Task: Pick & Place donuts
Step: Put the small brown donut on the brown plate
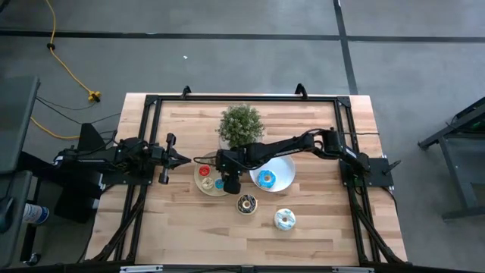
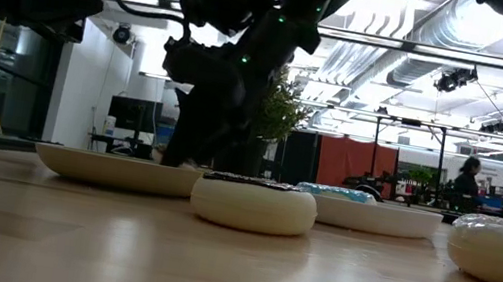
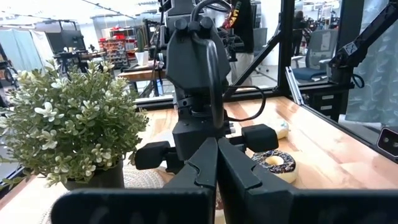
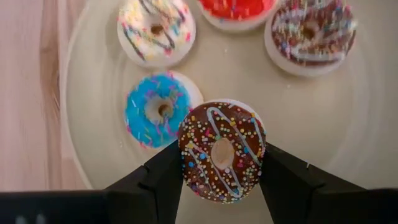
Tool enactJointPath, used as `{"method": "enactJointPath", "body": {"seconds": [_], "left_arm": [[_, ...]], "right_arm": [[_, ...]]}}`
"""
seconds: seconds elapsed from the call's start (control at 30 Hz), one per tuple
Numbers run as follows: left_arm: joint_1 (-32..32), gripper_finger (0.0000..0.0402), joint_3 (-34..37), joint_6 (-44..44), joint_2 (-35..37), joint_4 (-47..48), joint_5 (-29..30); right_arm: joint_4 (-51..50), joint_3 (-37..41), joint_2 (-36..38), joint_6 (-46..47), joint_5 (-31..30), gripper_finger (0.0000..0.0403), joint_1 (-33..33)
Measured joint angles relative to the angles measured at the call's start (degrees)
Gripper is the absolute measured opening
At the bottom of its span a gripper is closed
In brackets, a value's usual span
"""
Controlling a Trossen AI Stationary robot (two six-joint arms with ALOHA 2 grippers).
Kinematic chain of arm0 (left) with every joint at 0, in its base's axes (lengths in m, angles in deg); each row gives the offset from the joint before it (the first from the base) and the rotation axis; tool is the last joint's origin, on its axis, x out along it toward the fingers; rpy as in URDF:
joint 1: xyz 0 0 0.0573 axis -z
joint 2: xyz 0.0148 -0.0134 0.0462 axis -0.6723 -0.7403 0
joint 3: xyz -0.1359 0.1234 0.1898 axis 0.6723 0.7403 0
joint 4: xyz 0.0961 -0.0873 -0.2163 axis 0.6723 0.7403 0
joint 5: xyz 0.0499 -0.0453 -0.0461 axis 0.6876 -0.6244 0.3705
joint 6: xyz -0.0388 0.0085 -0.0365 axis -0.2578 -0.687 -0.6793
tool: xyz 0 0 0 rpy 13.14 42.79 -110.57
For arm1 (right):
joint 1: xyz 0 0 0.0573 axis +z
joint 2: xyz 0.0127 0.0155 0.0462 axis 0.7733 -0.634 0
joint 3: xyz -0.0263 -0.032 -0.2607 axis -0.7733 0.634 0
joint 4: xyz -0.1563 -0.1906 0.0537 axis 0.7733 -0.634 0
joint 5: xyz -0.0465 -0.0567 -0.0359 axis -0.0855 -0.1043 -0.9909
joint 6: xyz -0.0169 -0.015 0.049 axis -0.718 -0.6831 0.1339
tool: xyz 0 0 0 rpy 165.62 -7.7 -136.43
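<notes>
One chocolate donut (image 4: 222, 151) clamped in right hand (image 4: 221, 171) above tan plate (image 4: 93, 149); left hand (image 3: 216, 163) together.

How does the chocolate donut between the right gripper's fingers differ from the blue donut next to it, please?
The chocolate donut has dark brown icing with pale drizzle, while the blue donut has bright blue icing. The chocolate one is clamped in the right gripper; the blue one lies free on the tan plate. Both are sprinkled rings.
</notes>
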Motion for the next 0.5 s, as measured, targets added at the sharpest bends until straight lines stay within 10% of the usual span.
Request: {"method": "enactJointPath", "body": {"seconds": [0.5], "left_arm": [[0.0,0.0001,-0.1,0.0,0.0,1.2,0.1]], "right_arm": [[1.1,0.5,-1.4,1.0,2.2,0.0181,-0.2]]}}
